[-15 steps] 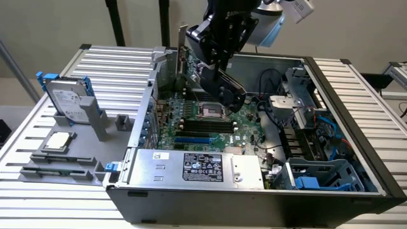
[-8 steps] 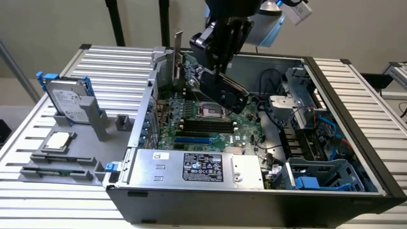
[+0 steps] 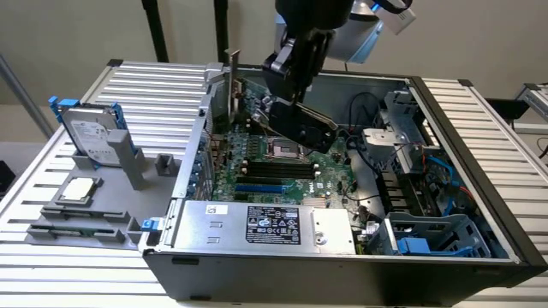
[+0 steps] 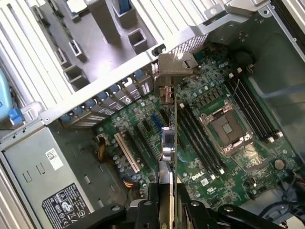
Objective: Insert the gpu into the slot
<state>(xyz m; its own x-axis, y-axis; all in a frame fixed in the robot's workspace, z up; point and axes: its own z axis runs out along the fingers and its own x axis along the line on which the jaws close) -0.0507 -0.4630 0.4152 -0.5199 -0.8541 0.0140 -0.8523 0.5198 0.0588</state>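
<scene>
My gripper [image 3: 289, 90] reaches down into the open computer case and is shut on the gpu [image 3: 304, 128], a flat black card with a fan. The card hangs tilted above the green motherboard [image 3: 330, 176], over the processor socket area, with its metal bracket [image 3: 233, 80] toward the rear wall of the case. The slot [image 3: 259, 188], a bright-blue strip, lies on the board between the black memory slots and the silver power supply, apart from the card. In the wrist view the gpu [image 4: 167, 148] is edge-on between my fingers [image 4: 143, 212], and a bit of blue slot [image 4: 155, 121] shows beside it.
A silver labelled power supply [image 3: 256, 224] fills the case's near side. A blue drive cage [image 3: 428, 240] and cables [image 3: 368, 147] sit on the exterior view's right. Outside the case, on the left, a hard drive [image 3: 90, 138] stands in a holder and a processor chip [image 3: 79, 189] lies on a grey fixture.
</scene>
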